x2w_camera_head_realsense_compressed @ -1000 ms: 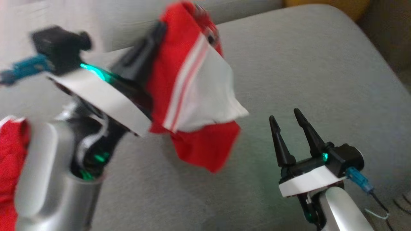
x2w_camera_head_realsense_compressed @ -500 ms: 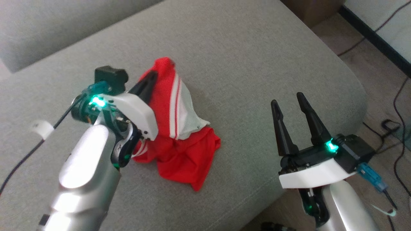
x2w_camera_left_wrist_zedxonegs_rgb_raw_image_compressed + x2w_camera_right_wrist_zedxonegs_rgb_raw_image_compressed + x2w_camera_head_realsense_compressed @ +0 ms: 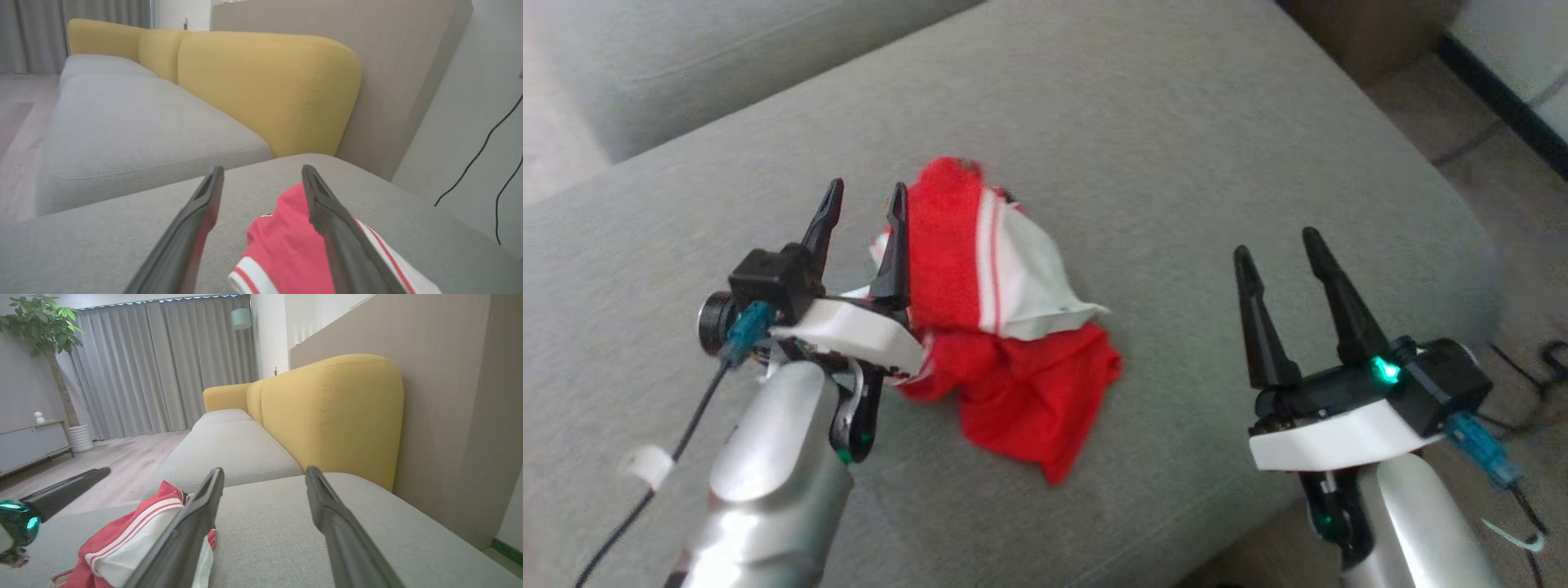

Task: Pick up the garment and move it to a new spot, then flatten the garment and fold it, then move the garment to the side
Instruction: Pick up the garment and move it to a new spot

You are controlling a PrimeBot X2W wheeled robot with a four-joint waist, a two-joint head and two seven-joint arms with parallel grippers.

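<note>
well, the red and white garment (image 3: 1013,351) lies crumpled on the grey sofa cushion (image 3: 1192,147). just beside it the left gripper (image 3: 867,188) has its jaws apart, one finger against the cloth. the right gripper (image 3: 1276,242) hovers apart on the other side, jaws wide, empty.

Garment (image 3: 1013,392) on sofa cushion (image 3: 1176,163)

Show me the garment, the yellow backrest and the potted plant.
garment (image 3: 1017,390): head view, red lower fold.
yellow backrest (image 3: 261,90): left wrist view, front face.
potted plant (image 3: 41,320): right wrist view, leaves.
</note>
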